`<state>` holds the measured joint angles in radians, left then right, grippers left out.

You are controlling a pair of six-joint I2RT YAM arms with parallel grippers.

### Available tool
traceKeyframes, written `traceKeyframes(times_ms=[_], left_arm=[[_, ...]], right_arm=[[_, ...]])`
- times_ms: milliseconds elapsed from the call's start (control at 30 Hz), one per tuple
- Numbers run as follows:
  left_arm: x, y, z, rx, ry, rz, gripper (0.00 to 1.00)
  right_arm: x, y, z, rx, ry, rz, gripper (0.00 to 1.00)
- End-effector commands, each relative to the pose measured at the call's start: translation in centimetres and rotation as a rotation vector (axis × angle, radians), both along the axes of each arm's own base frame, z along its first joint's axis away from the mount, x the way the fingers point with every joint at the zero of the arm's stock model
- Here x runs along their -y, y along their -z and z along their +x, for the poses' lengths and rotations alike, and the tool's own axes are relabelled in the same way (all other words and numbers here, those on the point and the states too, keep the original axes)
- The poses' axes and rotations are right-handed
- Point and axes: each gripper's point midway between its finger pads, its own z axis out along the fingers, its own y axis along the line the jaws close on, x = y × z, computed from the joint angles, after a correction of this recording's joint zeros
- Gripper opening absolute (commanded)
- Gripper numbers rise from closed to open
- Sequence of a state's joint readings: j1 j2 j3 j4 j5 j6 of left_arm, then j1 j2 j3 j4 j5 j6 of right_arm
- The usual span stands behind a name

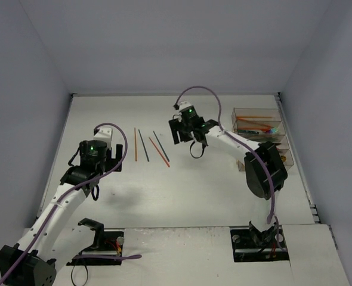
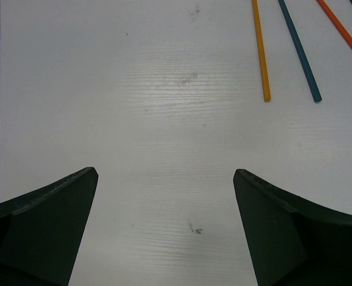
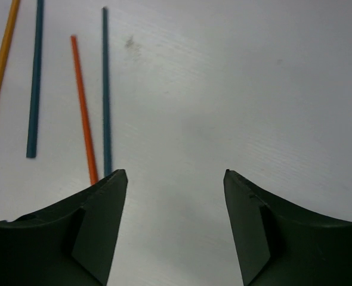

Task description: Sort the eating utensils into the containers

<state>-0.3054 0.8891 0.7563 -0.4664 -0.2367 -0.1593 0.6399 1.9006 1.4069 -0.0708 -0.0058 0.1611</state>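
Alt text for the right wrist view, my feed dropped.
The open right gripper hangs over the white wooden table, holding nothing between its dark fingers. To its upper left lie four slim chopsticks side by side: yellow-orange, teal, orange and dark blue.

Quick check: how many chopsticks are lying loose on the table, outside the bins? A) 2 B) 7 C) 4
C: four lie on the table, namely a yellow chopstick, a teal chopstick, an orange chopstick and a second teal chopstick.
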Motion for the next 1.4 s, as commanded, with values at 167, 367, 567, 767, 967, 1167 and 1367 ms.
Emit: traceKeyframes(times_ms=[167,367,567,767,967,1167,1367], left_arm=[[0.6,-1.5,1.1,0.059,0.006,-0.034,0.97],[0.7,-1.6,0.9,0.064,0.01,-0.042,0.97],[0.7,-1.7,0.8,0.067,0.012,-0.047,0.97],[0.8,-1.8,0.7,0.069,0.014,-0.047,0.97],[0.7,-1.9,0.7,0.071,0.012,-0.045,0.97],[0.8,-1.8,0.7,0.067,0.015,-0.042,0.97],[0.8,-1.8,0.8,0.069,0.014,-0.04,0.97]], right_arm=[[-5.7,2.6,-0.7,0.025,-0.138,-0.055,0.5],[-6.8,4.2,-0.8,0.01,-0.154,-0.073,0.44],[-7.5,5.4,-0.9,-0.001,-0.16,-0.086,0.42],[-7.6,6.7,-1.0,-0.022,-0.158,-0.097,0.32],[-7.2,7.7,-1.4,-0.039,-0.157,-0.114,0.09],[-7.3,4.7,-0.3,0.0,-0.135,-0.074,0.0],[-3.9,-1.6,2.7,0.08,-0.006,0.016,0.0]])
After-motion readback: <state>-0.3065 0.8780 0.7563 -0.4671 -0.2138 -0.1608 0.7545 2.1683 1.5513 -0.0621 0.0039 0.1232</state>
